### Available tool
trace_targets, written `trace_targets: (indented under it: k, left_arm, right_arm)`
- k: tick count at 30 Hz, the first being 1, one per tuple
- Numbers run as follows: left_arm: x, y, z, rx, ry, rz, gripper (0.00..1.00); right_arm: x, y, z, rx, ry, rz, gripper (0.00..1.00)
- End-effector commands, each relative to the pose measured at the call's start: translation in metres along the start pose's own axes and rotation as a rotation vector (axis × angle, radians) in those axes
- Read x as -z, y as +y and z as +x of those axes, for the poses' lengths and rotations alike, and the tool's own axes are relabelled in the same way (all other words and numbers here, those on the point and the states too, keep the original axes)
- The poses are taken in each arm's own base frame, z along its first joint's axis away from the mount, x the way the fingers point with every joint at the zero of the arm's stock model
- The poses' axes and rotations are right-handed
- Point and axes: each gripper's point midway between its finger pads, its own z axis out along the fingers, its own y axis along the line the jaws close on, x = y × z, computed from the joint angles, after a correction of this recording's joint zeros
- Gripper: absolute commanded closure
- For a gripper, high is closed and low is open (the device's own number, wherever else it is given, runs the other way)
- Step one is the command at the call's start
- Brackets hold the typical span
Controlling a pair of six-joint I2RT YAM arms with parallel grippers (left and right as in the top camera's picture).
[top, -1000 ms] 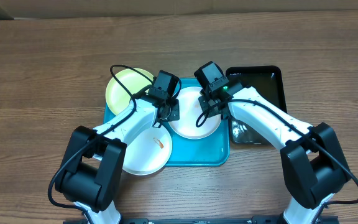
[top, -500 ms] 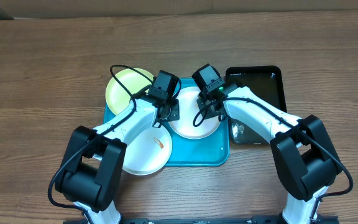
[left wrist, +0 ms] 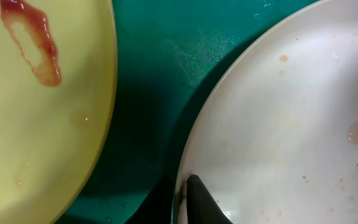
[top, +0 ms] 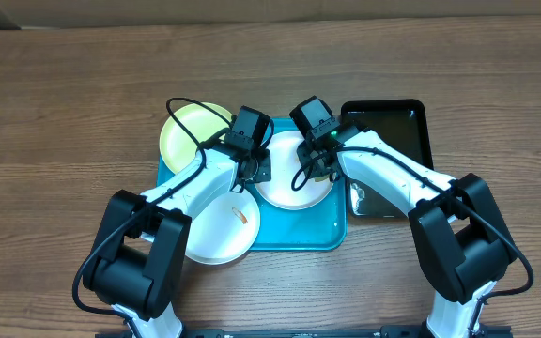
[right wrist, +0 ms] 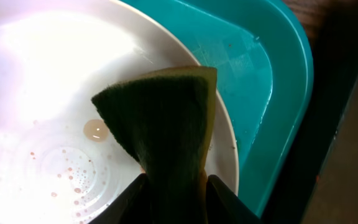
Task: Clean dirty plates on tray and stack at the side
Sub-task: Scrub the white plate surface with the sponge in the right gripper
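Note:
The turquoise tray (top: 308, 230) holds a white plate (top: 289, 194) in its middle. My left gripper (top: 257, 173) is shut on that plate's left rim, one finger above and one below, as the left wrist view shows (left wrist: 182, 194). My right gripper (top: 312, 167) is part open around a green-and-yellow sponge (right wrist: 160, 130) on the same plate (right wrist: 42, 81), which has pale smears and speckles. The lime-green plate (top: 191, 131) lies at the tray's back left with a red-brown smear (left wrist: 33, 43). A second white plate (top: 216, 230) with an orange smear overhangs the tray's front left.
A glossy black basin (top: 397, 127) stands right of the tray, under my right arm. Wooden table lies all round. The tray's rim (right wrist: 291, 81) runs close to the sponge.
My right gripper has shifted slightly left over the white plate. The left gripper and the plates have not moved.

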Motion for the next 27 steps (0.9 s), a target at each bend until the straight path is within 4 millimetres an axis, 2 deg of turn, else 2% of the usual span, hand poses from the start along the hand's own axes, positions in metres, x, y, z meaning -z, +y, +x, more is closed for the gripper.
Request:
trace_targets:
  k: [1, 4, 9, 12, 14, 15, 16, 20, 22, 27]
  left_arm:
    - [-0.004, 0.005, -0.002, 0.008, 0.0, -0.014, 0.88]
    - [-0.004, 0.005, -0.002, 0.008, 0.0, -0.014, 0.88]
    - [-0.004, 0.005, -0.002, 0.008, 0.0, -0.014, 0.87]
    - [-0.004, 0.005, -0.002, 0.008, 0.0, -0.014, 0.87]
    - [-0.004, 0.005, -0.002, 0.008, 0.0, -0.014, 0.87]
    - [-0.004, 0.005, -0.002, 0.008, 0.0, -0.014, 0.87]
    - [-0.004, 0.005, -0.002, 0.008, 0.0, -0.014, 0.87]
    - [-0.004, 0.005, -0.002, 0.008, 0.0, -0.013, 0.87]
    - [-0.004, 0.005, -0.002, 0.008, 0.0, -0.013, 0.87]
    - [-0.004, 0.005, -0.002, 0.008, 0.0, -0.013, 0.88]
  right_arm:
    - [0.0, 0.0, -0.001, -0.001, -0.006, 0.009, 0.62]
    - [0.0, 0.0, -0.001, 0.0, -0.006, 0.008, 0.52]
    - [-0.002, 0.0, 0.001, 0.0, 0.0, 0.009, 0.5]
    - [-0.011, 0.0, 0.006, 0.004, 0.024, 0.014, 0.5]
    - [-0.017, 0.0, 0.008, 0.006, 0.036, 0.017, 0.56]
    - [-0.017, 0.0, 0.008, 0.006, 0.035, 0.017, 0.62]
    - [-0.017, 0.0, 0.008, 0.006, 0.034, 0.017, 0.73]
    - [-0.003, 0.001, -0.003, 0.003, 0.0, 0.01, 0.85]
    - [0.008, 0.0, -0.01, 0.002, -0.017, 0.006, 0.96]
    - [0.033, 0.004, -0.022, 0.012, -0.072, 0.004, 0.96]
